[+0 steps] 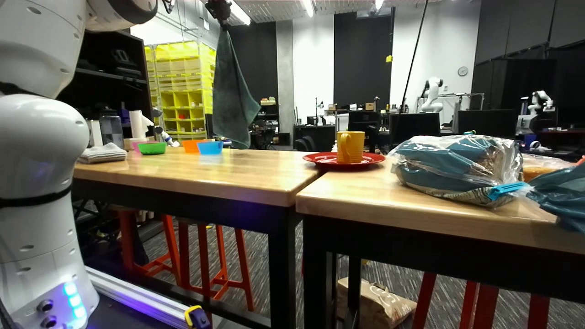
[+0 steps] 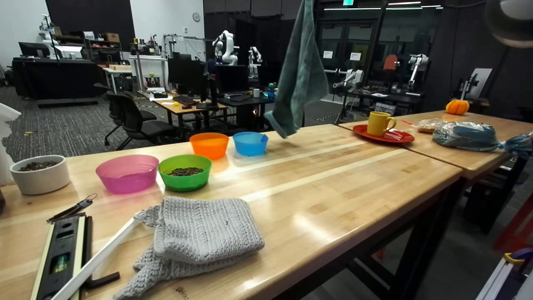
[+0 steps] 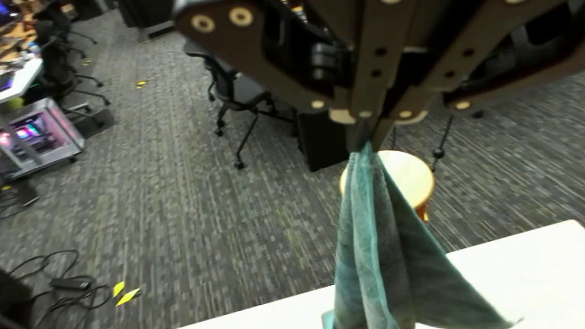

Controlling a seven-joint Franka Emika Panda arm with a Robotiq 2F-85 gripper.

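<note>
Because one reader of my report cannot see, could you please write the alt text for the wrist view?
A dark gripper pinches the top of a teal cloth, which hangs down in folds in front of a pale tabletop. Farther back, a round stool and a dark office chair stand on grey carpet.

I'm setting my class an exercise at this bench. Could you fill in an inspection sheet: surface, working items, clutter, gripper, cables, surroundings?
Surface: wooden table, end to end with a second table.
Working items: green cloth, hanging; whether it touches the table is unclear.
Clutter: grey knitted cloth, spirit level, green bowl holding dark pellets, yellow mug on a red plate.
Gripper: shut on the green cloth's gathered end.
Cables: dark, loose on the floor in the wrist view.
Surroundings: black chairs, yellow shelving, robot arms farther back.
</note>
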